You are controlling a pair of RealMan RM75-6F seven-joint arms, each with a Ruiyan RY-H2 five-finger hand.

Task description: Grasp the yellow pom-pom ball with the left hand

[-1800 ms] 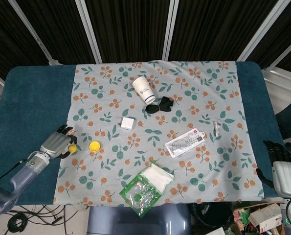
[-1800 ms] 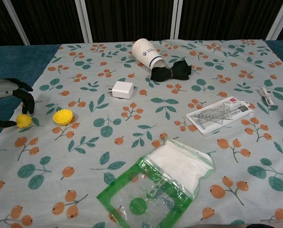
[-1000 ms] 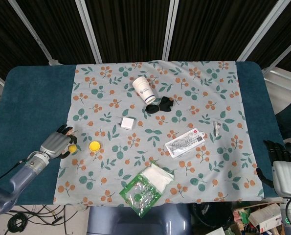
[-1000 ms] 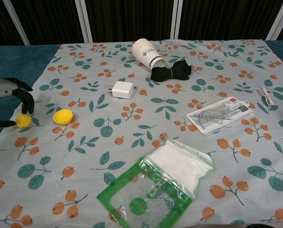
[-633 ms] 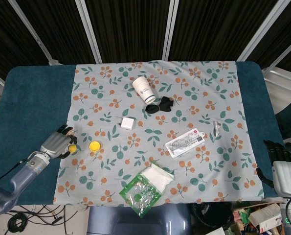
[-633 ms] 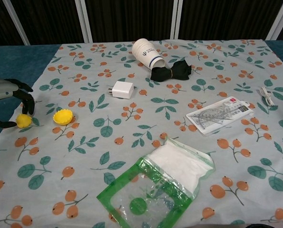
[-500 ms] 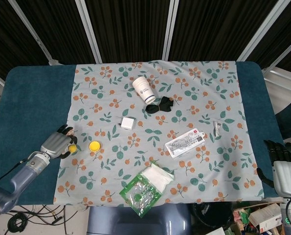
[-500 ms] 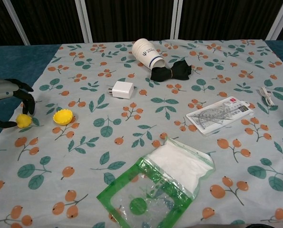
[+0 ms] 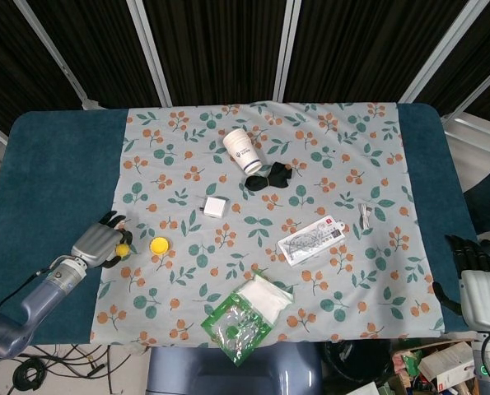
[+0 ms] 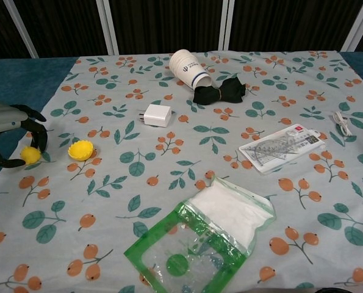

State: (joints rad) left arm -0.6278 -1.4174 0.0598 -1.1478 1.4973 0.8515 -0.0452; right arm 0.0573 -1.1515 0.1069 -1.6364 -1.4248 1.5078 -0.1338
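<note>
While I look down through the head view, my left robot hand (image 9: 97, 243) sits at the counter's (image 9: 47, 173) left edge, fingers curled round the yellow pom-pom ball (image 9: 123, 248), which peeks out on the cloth side; whether they truly pinch it I cannot tell from up here. My right robot hand (image 9: 473, 276) is cut off at the frame's lower right, dark fingers apart, holding nothing. The tipped paper cup (image 9: 241, 151) carries a blue logo, too small to read. Print on the packaged ruler (image 9: 311, 240) is likewise illegible.

Switching to the chest view, the left robot hand (image 10: 10, 131) is clipped by the left border, dark fingertips (image 10: 39, 137) hooked over the ball (image 10: 28, 154), touching it from both sides on the floral cloth (image 10: 187, 171). Just beside it lies a yellow flower-shaped piece (image 10: 80, 149). Only the wrist side is hidden.
</note>
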